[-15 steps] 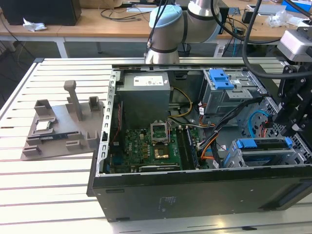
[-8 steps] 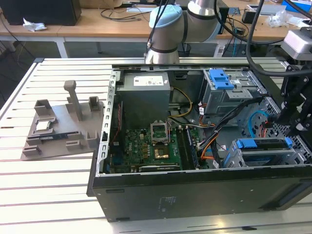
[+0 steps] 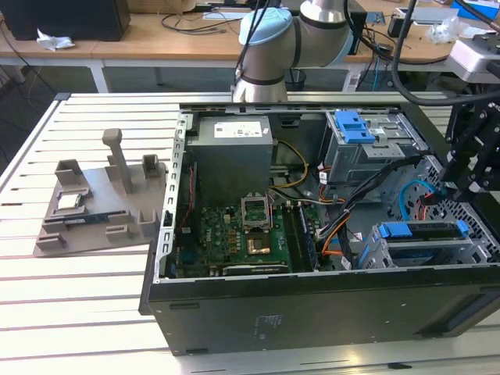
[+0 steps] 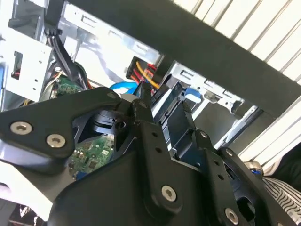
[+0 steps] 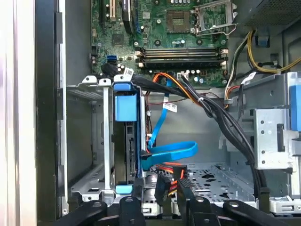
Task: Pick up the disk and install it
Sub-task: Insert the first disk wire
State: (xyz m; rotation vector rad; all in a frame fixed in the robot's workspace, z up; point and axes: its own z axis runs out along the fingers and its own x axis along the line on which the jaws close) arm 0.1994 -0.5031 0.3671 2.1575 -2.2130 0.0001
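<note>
Disk [image 5: 126, 141] sits edge-on in its drive cage [image 5: 89, 136] in the first wrist view; exterior view shows the gripper [image 3: 469, 168] above, its opening indiscernible.

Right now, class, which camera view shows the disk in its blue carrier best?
The first wrist view: the disk stands edge-on in its bay, blue carrier plain. The exterior view shows its top from afar. The second wrist view gives a partial glimpse behind the gripper linkage.

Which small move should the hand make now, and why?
Probably draw the hand straight back out of the case: the disk, in its blue carrier, appears already seated in the drive cage, and the blue cable lies close beside the hand.
</note>
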